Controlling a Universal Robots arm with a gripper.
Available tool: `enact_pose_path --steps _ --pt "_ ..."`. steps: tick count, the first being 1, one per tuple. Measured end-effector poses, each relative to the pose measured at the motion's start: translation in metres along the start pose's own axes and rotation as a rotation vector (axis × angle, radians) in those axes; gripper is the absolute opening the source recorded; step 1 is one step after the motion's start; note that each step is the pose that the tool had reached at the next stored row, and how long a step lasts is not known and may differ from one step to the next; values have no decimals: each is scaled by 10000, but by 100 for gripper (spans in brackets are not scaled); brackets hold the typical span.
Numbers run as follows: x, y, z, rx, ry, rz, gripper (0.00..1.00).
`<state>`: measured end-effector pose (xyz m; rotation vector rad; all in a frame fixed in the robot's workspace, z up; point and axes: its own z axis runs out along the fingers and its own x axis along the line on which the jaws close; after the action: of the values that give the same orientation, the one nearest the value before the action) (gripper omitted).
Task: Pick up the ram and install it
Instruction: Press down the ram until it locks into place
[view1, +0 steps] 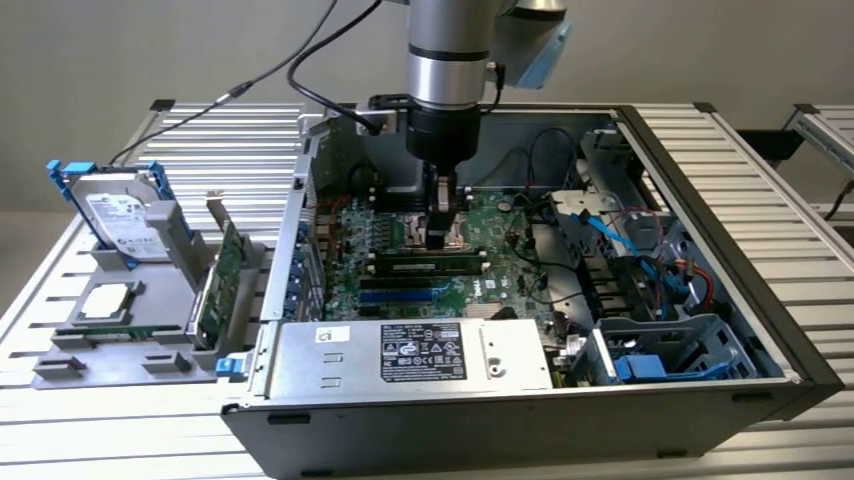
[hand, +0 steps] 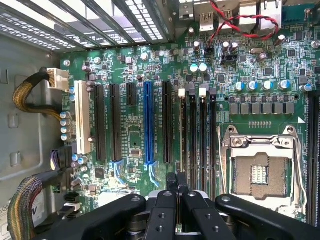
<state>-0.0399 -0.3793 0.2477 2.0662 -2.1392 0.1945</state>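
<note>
The gripper (view1: 441, 236) hangs with its fingers pressed shut on nothing over the motherboard (view1: 400, 262), and the ram (view1: 430, 265), a thin, light, stiff stick that could snap, lies just at its 6 o'clock, best held by its long edges.

We see the ram (view1: 430, 265) as a thin, narrow green stick with a row of black chips, lying level across the motherboard inside the open case, seemingly seated in a memory slot just beside the blue slots.
</note>
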Motion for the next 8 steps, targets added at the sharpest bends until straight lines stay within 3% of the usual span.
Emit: enact_pose_path --steps 8 --pt "-33 19 143 0 -6 7 11"
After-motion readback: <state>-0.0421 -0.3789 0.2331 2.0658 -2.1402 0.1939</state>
